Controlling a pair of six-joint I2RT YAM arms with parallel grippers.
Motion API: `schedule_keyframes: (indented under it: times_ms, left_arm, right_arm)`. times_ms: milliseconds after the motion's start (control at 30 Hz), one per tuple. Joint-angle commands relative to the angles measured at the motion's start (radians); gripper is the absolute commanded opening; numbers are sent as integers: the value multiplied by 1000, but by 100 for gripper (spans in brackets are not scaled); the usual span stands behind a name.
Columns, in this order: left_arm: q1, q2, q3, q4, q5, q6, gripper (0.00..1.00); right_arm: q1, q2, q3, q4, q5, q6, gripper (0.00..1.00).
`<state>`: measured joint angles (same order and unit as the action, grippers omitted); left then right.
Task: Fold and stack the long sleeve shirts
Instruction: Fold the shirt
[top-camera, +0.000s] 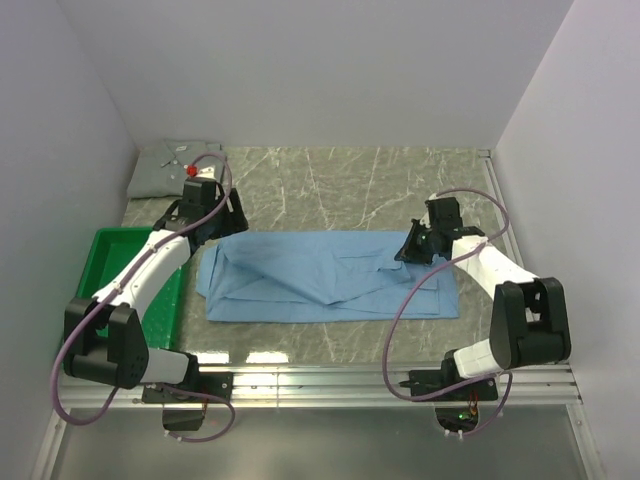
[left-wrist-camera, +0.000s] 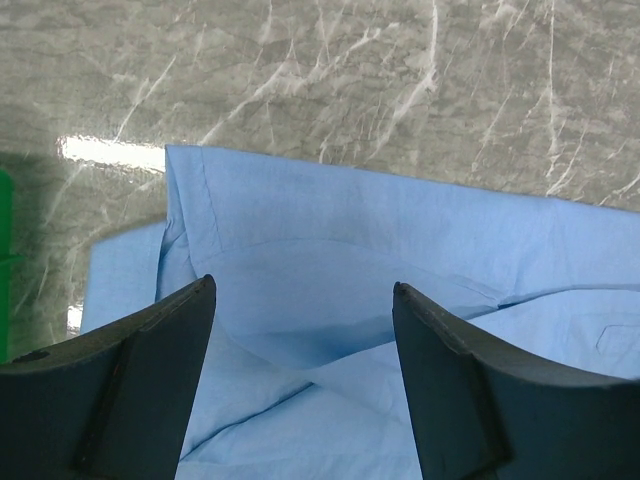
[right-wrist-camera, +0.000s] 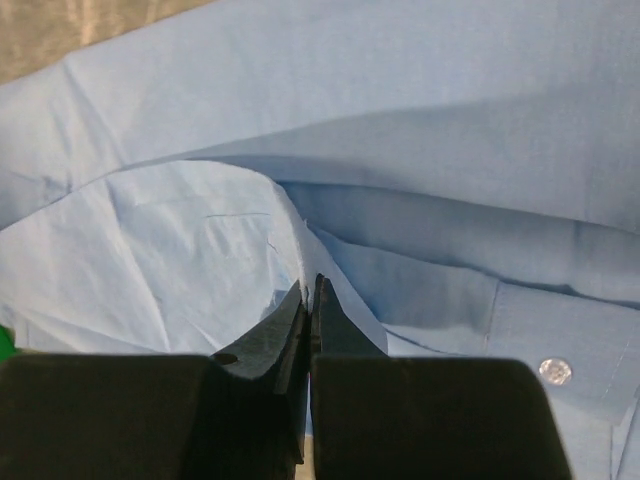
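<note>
Nearest me, the two arm bases (top-camera: 170, 368) sit bolted at the table's near edge, and just beyond them the light blue shirt (top-camera: 330, 285) sprawls across the middle of the table (top-camera: 330, 180), half folded and rumpled. Over in the far left corner the pale grey-green shirt (top-camera: 165, 168) lies folded, and the green tray (top-camera: 115, 275) hugs the left edge. From above, the left gripper (top-camera: 212, 212) hangs by the blue shirt's far left corner, while the right gripper (top-camera: 413, 250) is down on its right end. Over to the left wrist: that gripper is spread wide with nothing in it, poised above a hemmed edge of the shirt, bare table beyond. Right wrist now: jaws pressed together, and they look to be pinching a thin ridge of blue cloth, with a button (right-wrist-camera: 555, 370) off to one side. My worry is that slim pinch. A quick pull could slip it free, or, with the left end unpinned, drag the whole shirt askew and spoil the fold.
</note>
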<state>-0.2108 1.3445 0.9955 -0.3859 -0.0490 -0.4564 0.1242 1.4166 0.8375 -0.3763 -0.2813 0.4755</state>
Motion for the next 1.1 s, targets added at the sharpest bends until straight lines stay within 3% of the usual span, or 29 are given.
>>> schedule_keyframes:
  times_ms: [0, 1067]
  left_arm:
    - [-6, 16, -1, 2, 9, 15, 77]
    - [-21, 90, 17, -21, 24, 19, 78]
  right_arm:
    - [-20, 30, 32, 43, 22, 3, 0]
    - [-90, 81, 109, 76, 77, -46, 0]
